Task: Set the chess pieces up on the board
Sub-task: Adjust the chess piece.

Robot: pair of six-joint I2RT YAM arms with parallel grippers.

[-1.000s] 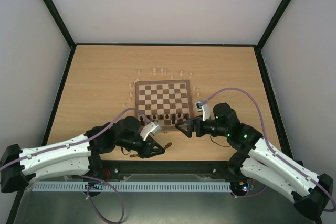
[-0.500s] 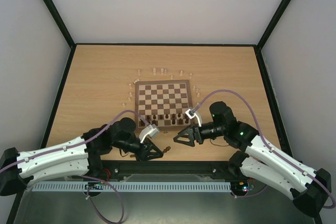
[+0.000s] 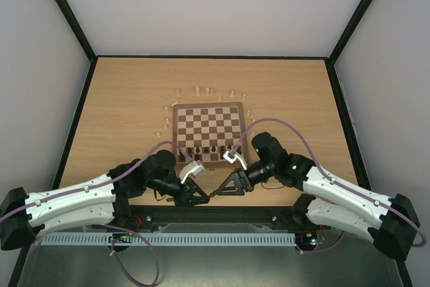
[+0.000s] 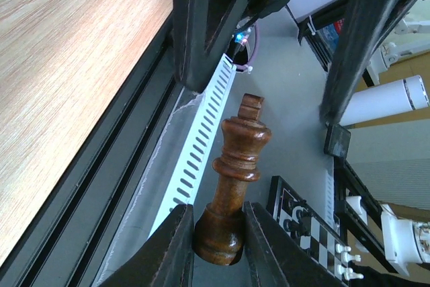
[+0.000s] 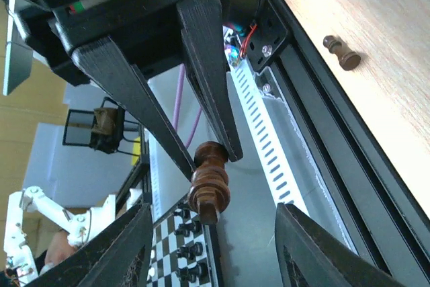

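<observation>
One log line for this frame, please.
left hand: shut on dark chess piece, by its base | right hand: open, facing it | both off the board, near table edge | likely handover

Dark chess piece [image 4: 235, 173]: turned wood, looked varnished, glossy. Left claw [image 4: 215, 223] fingers [image 4: 168, 253] were matt black plastic. Tabletop [image 4: 67, 65] showed pale wood grain, smooth, low sheen. Slotted strip [image 4: 201, 139] at near edge was white matt plastic.

No text, label, brand, number or sign can be read in any of the three views.
</observation>
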